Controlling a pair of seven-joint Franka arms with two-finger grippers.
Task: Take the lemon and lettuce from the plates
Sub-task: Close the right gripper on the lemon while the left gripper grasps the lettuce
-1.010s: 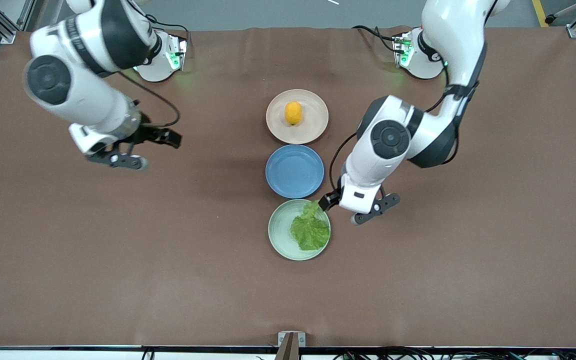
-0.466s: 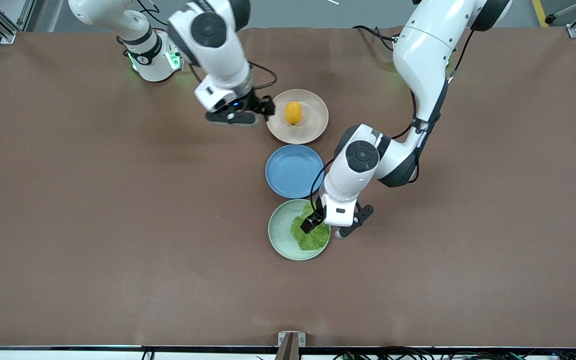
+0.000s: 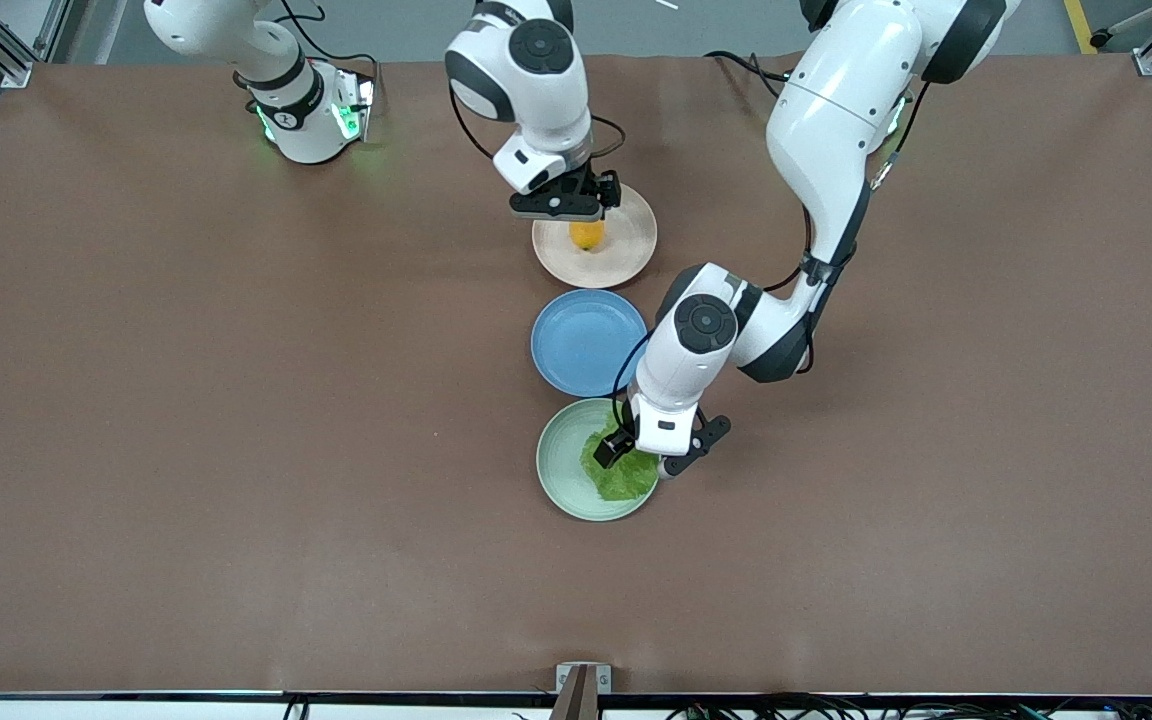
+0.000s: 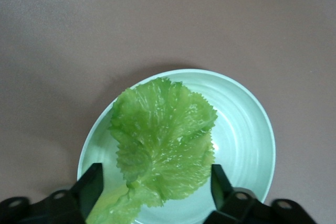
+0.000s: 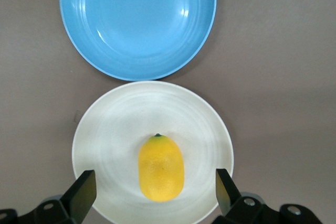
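Brown table [image 3: 236, 450]: lemon [image 3: 587, 236] on beige plate [image 3: 626, 258], lettuce [image 3: 621, 478] on green plate [image 3: 561, 470].

Three plates on desk [image 3: 236, 450]: one beige-pink plate [image 3: 636, 250], one blue plate [image 3: 589, 342], one mint green plate [image 3: 561, 470]. One lemon [image 3: 587, 235]. One lettuce [image 3: 621, 478] leaf. Two arms, two pincers: left pincer [image 3: 648, 462], right pincer [image 3: 576, 208].
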